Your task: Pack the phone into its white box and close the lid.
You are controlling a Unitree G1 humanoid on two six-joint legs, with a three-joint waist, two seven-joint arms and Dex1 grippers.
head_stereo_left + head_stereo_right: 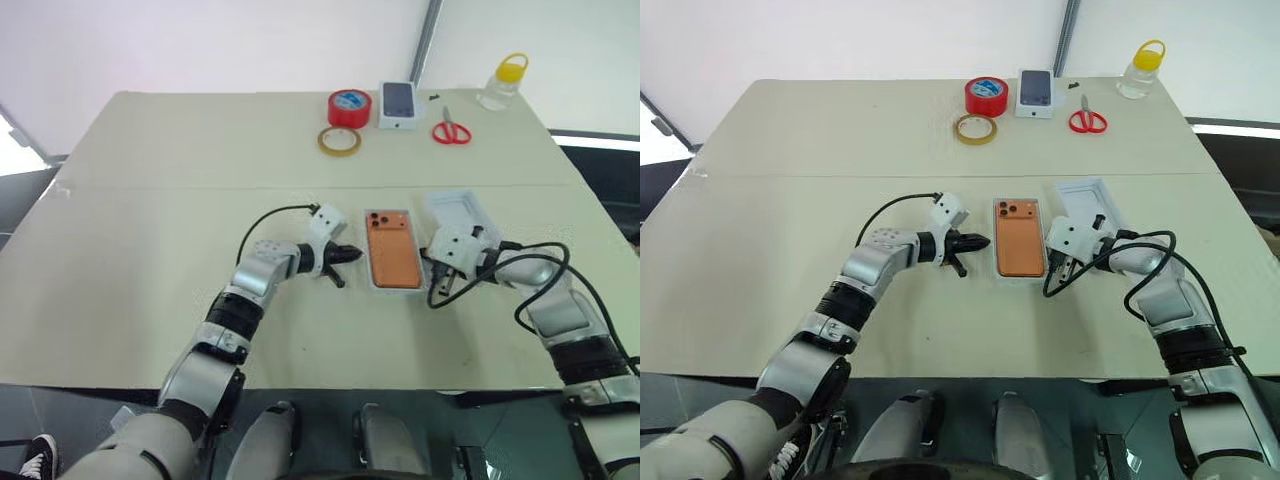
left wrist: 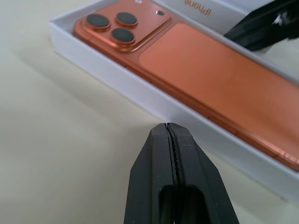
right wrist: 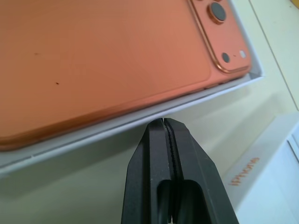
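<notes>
The orange phone (image 1: 392, 250) lies camera side up inside the white box (image 1: 395, 289) at mid table. My left gripper (image 1: 352, 255) is shut and empty just left of the box, its tip (image 2: 167, 126) close to the box's side wall (image 2: 140, 88). On the box's other side my right gripper (image 3: 164, 121) is also shut and empty, its tip close to the box's long wall. The white lid (image 1: 458, 210) lies open side up just behind the right gripper, to the right of the box.
At the back of the table are a red tape roll (image 1: 349, 107), a tan tape ring (image 1: 339, 141), a small white box printed with a phone (image 1: 398, 104), red scissors (image 1: 451, 130) and a bottle with a yellow cap (image 1: 503, 82).
</notes>
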